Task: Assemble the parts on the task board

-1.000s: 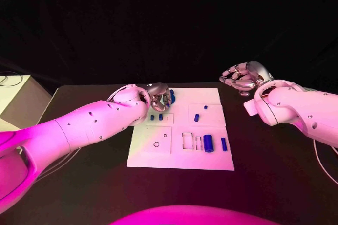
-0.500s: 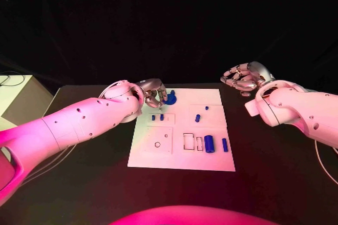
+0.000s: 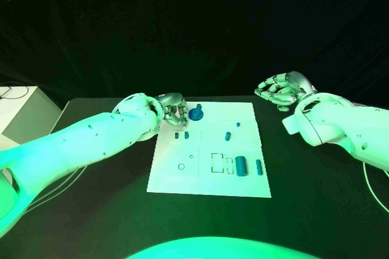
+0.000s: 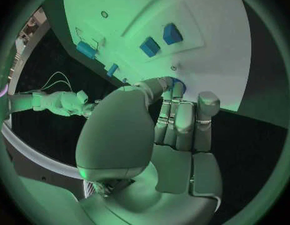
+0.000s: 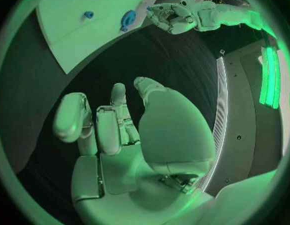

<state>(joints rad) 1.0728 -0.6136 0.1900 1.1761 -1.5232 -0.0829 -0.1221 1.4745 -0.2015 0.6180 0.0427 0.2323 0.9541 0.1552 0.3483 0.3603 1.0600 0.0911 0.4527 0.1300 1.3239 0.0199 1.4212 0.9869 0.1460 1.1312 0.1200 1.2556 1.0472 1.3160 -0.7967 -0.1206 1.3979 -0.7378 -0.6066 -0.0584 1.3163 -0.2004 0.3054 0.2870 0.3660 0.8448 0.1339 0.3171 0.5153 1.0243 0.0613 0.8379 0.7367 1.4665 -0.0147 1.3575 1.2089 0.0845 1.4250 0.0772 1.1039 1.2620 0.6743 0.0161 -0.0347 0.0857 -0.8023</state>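
Black tabletop, white task board centered on it. Left robot hand at board's far left corner, fingers curled beside round blue part, grasp can't tell. Right robot hand off the board's far right corner, curled, clenched on nothing. Small blue parts stand on board.

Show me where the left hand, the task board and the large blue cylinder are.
left hand [image 3: 174, 114], head view, on its knuckles.
task board [image 3: 207, 185], head view, on its bare near part.
large blue cylinder [image 3: 240, 165], head view, on its middle.
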